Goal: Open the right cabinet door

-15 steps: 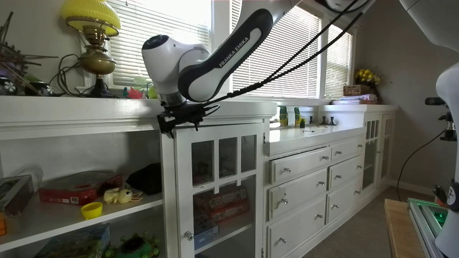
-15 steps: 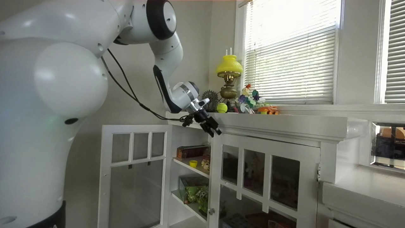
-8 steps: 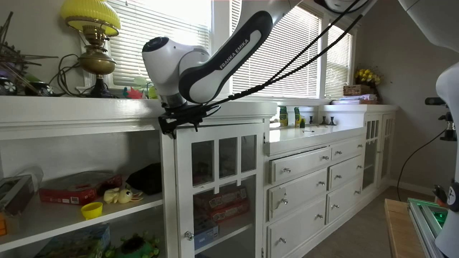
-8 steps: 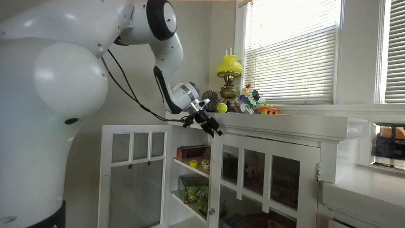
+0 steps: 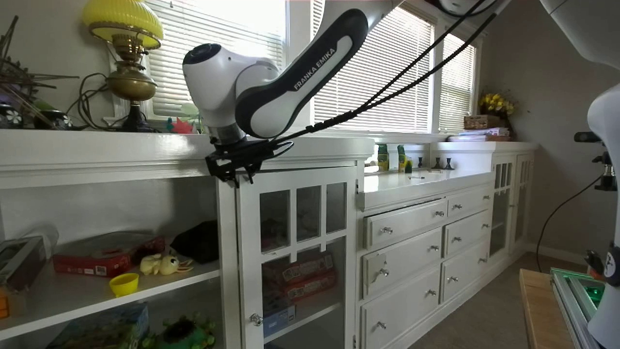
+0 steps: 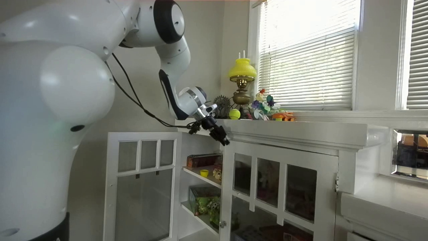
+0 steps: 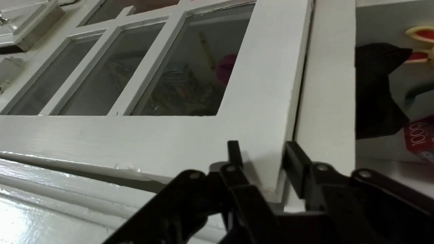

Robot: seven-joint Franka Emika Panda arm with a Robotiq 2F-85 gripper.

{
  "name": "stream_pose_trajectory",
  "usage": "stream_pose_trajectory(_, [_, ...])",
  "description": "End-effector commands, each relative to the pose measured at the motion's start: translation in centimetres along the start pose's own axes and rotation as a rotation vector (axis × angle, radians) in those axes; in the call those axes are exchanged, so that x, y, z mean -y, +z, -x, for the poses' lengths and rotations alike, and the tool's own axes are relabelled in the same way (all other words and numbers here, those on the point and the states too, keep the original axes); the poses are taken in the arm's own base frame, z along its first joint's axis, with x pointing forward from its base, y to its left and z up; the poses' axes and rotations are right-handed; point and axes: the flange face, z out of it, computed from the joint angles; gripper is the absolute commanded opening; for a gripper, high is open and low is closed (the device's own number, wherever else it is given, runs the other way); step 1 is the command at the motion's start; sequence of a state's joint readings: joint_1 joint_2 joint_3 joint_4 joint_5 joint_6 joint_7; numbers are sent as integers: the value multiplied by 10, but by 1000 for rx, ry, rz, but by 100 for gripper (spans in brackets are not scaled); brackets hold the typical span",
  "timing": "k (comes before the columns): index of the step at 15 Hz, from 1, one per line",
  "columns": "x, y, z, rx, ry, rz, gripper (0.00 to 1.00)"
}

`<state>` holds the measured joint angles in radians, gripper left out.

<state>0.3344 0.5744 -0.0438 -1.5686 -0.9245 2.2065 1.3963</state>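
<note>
My gripper (image 7: 264, 152) is moderately spread, fingers (image 7: 234, 154) apart at the upper corner of the right cabinet door (image 7: 190, 139), which looks barely ajar beside the shelves (image 5: 72, 293). I should hook a fingertip behind its free edge, then pull gently, following its swing.

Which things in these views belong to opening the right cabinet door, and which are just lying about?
Part of the job:
right cabinet door
its knob
fingers, parted, by the door's upper corner on the knob side

Just lying about:
yellow-shaded lamp
yellow cup
pale yellow toy
red box
yellow-green ball
</note>
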Motion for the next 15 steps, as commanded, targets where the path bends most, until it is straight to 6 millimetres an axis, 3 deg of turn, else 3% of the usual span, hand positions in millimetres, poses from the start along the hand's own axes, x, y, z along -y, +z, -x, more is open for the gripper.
stream_pose_trajectory(1, [-12,-6,6,-5,25,46,6])
stream_pose_trajectory(3, [-16,-12,17,13,43,52,0])
stream_pose_trajectory(13, [-51,-34,82,150,147,131,0])
stream_pose_trajectory(14, [-49,-36,86,151,131,118,8])
stream_pose_trajectory(15, [-44,-37,87,148,106,91,28])
